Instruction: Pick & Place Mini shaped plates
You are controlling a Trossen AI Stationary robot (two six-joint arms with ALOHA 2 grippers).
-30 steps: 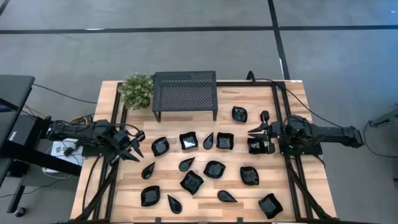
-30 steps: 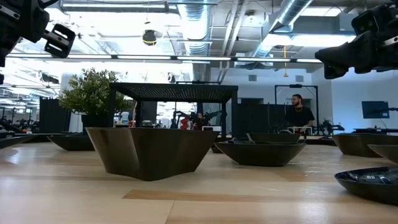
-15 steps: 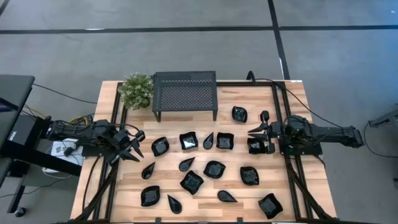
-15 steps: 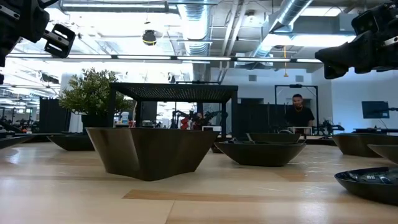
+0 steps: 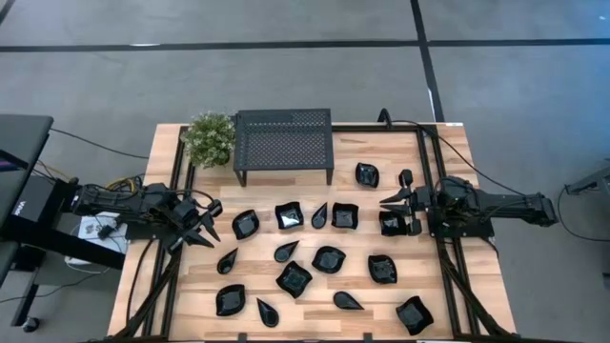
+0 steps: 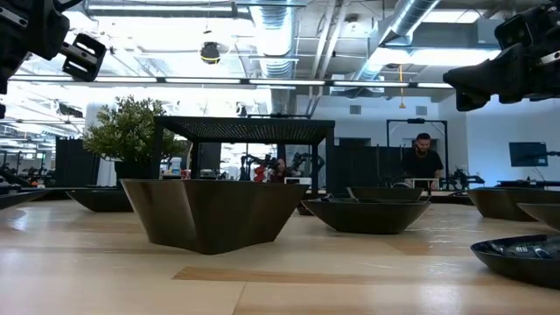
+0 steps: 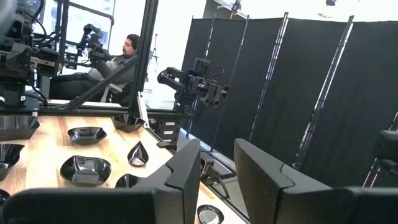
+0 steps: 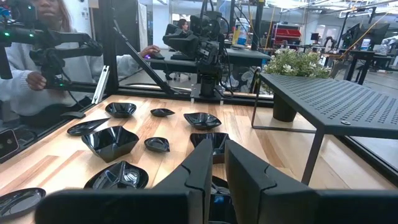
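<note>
Both arms hover. The left gripper (image 5: 202, 227) stands parted; the right gripper (image 5: 393, 213), narrowly gapped, should drop squarely over the nearest plate (image 5: 390, 224), straddling 1 rim.

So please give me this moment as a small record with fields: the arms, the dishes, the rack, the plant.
left gripper: open, holding nothing, at the table's left side beside the dishes
right gripper: nearly shut, holding nothing, at the right side, next to a dish
dishes: small glossy black ones, square and teardrop shaped, spread over the wooden table
rack: black perforated metal, at the far edge, nothing on top
plant: green, just left of the rack
room: a seated person behind the table
</note>
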